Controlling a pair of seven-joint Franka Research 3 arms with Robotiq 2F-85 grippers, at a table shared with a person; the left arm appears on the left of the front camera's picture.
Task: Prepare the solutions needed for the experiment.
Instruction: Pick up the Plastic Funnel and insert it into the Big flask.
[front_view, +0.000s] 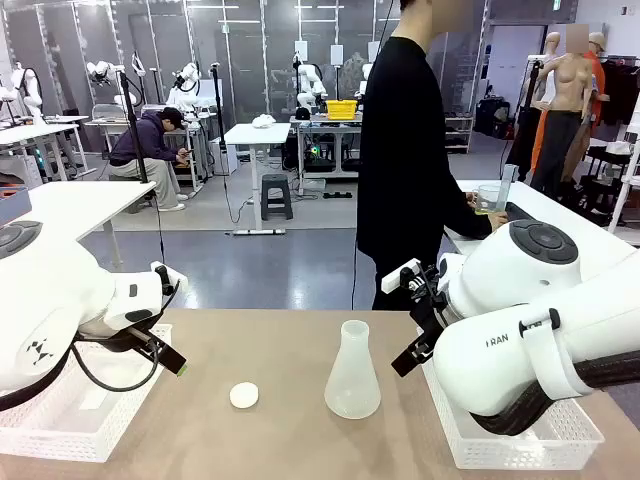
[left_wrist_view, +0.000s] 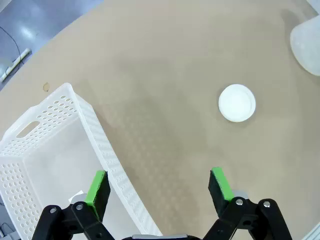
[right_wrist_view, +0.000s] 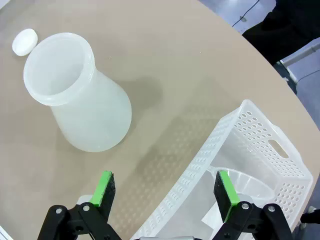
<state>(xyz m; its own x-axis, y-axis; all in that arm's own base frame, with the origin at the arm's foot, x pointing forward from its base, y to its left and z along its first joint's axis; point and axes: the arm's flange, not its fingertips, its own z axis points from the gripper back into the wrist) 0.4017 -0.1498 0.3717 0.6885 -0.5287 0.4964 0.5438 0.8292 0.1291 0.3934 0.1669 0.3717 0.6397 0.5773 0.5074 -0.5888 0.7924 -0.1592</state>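
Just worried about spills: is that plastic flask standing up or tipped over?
Upright: the flask stands on its wide base on the table, open mouth pointing up.

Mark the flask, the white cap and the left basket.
conical flask (front_view: 352, 385): front view, middle of its wide body
white round cap (left_wrist_view: 237, 102): left wrist view, centre of its top
left white basket (left_wrist_view: 105, 150): left wrist view, perforated side wall

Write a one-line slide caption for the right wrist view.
Open right hand above the wall of a white basket, beside an upright translucent flask and white cap.
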